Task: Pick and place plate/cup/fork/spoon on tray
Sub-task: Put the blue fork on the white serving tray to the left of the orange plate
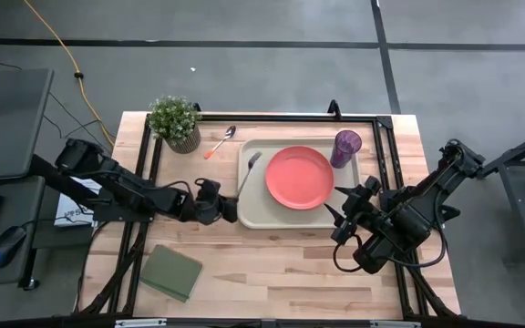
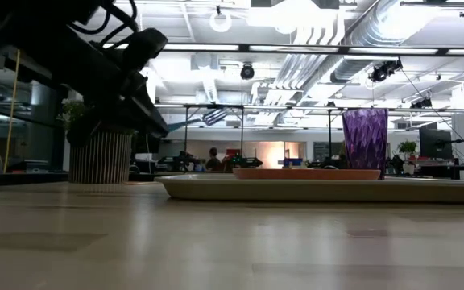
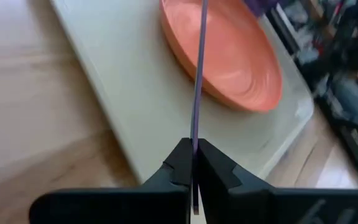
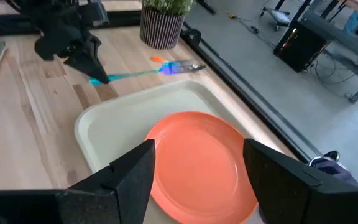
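Observation:
The fork (image 1: 247, 173), with a blue-to-teal handle, is in the air over the left rim of the beige tray (image 1: 261, 217). My left gripper (image 1: 229, 206) is shut on it at the tray's left side. The fork also shows in the right wrist view (image 4: 143, 72) and the low view (image 2: 200, 120). The orange-red plate (image 1: 299, 178) lies flat in the tray. The purple cup (image 1: 345, 146) stands upright in the tray's far right corner. The orange-handled spoon (image 1: 219, 144) lies on the table left of the tray. My right gripper (image 1: 343, 216) is open and empty at the tray's near right corner. My left gripper pinches the free end of the fork's handle (image 3: 195, 135) between its two fingertips. The fingers come at a downward slant from the table's left, and the fork sticks out forward along them. The fork is lifted clear, its tines (image 4: 184, 66) out over the tray and a little higher than the handle.
A potted plant (image 1: 176, 121) stands at the far left, next to the spoon. A flat green square pad (image 1: 171, 271) lies near the front left. Dark frame rails (image 1: 144, 173) run along the table's left, far and right sides.

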Controlling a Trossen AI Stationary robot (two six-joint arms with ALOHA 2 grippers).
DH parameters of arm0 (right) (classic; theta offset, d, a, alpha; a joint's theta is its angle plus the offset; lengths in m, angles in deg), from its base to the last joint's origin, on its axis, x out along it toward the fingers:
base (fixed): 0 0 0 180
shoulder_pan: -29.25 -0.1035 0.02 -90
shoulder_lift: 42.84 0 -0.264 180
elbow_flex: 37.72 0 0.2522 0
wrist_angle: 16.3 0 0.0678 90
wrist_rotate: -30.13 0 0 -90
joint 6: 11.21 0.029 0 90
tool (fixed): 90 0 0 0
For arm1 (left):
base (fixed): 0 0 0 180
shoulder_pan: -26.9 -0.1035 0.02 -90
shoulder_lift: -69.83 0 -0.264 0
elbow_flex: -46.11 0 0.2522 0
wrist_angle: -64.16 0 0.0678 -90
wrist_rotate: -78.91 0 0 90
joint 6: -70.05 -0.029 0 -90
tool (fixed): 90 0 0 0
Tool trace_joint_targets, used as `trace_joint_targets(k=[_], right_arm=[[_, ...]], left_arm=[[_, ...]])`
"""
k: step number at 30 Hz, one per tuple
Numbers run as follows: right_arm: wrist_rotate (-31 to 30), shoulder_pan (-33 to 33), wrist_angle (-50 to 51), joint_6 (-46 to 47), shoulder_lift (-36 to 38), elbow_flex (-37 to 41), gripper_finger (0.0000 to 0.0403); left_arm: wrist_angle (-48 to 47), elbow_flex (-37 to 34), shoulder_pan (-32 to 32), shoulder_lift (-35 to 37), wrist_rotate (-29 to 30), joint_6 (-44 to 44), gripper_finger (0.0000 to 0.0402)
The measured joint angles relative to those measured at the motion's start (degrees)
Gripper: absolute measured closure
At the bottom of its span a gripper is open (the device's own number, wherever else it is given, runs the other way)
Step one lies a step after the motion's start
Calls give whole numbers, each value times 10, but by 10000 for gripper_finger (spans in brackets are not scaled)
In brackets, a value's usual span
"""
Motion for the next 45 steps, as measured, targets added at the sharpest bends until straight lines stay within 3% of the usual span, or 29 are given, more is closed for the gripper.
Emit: trace_joint_targets(k=[6,13,18,42,45], right_arm=[[9,0,1,-1,0,0,167],[9,0,5,-5,0,0,167],[5,0,7,-6,0,0,167],[-4,0,6,-1,0,0,167],[-4,0,3,-1,0,0,167]], left_arm=[[83,0,-8,-65,64,44,401],[201,0,-41,-162,11,48,402],[253,0,-50,-194,5,56,401],[229,2,-72,-198,-32,48,393],[209,3,-82,-197,-60,51,392]])
